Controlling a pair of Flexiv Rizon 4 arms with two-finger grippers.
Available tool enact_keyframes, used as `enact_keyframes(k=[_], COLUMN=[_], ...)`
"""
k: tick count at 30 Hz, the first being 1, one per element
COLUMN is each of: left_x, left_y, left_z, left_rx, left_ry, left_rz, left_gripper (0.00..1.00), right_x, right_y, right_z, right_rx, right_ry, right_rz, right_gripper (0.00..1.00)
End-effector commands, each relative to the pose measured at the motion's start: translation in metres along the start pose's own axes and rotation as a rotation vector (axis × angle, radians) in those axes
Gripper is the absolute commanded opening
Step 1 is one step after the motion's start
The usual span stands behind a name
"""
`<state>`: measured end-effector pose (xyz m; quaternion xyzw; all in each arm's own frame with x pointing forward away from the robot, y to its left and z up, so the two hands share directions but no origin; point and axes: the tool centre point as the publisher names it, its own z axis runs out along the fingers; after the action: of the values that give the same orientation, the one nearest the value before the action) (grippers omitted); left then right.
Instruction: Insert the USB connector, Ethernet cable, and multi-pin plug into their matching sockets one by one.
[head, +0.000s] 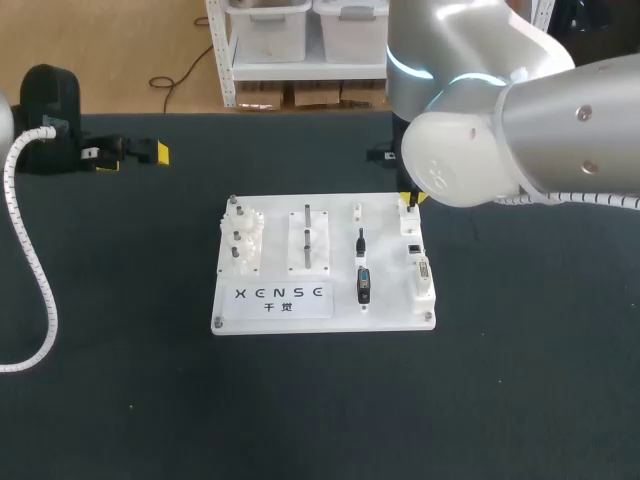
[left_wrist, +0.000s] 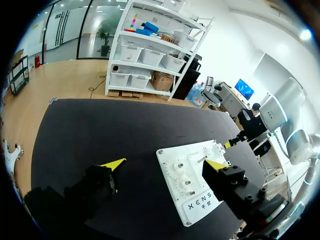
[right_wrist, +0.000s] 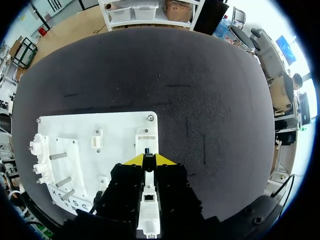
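Observation:
A white board (head: 320, 325) lies mid-table. On it rest a thin black Ethernet cable plug (head: 360, 242) and a black multi-pin plug (head: 364, 285). The sockets (head: 420, 265) run down its right edge. My right gripper (head: 410, 200) hangs over the board's far right corner. In the right wrist view that gripper (right_wrist: 149, 159) is shut on a slim USB connector (right_wrist: 147, 151), whose dark tip pokes out just above the top socket (right_wrist: 146, 141) on the board (right_wrist: 120, 130). My left gripper (left_wrist: 165, 164) stands open and empty, off to the far left (head: 130, 152), well apart from the board (left_wrist: 172, 160).
White gears (head: 240, 235) and a block with three metal pegs (head: 308, 240) fill the board's left half. The black body of my left gripper sits at the far left edge, with a white coiled cable (head: 35, 270) hanging down the left side.

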<state>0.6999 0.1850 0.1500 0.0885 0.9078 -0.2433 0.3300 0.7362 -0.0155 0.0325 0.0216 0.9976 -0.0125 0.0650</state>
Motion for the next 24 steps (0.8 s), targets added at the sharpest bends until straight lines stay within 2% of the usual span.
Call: enact_keyframes(k=[1,24], left_x=[0.0000,0.0000], left_y=[0.0000,0.0000], left_z=[0.0000,0.0000], left_rx=[0.000,0.000], left_ry=[0.000,0.000], left_rz=[0.000,0.000], left_gripper=[1.00,1.00], right_x=[-0.0014,-0.0065], right_y=[0.0012,0.0031], right_z=[0.0017,0.0068], right_rx=[0.003,0.008], right_ry=[0.002,0.003], right_rz=[-0.001,0.007], right_gripper=[0.00,0.00])
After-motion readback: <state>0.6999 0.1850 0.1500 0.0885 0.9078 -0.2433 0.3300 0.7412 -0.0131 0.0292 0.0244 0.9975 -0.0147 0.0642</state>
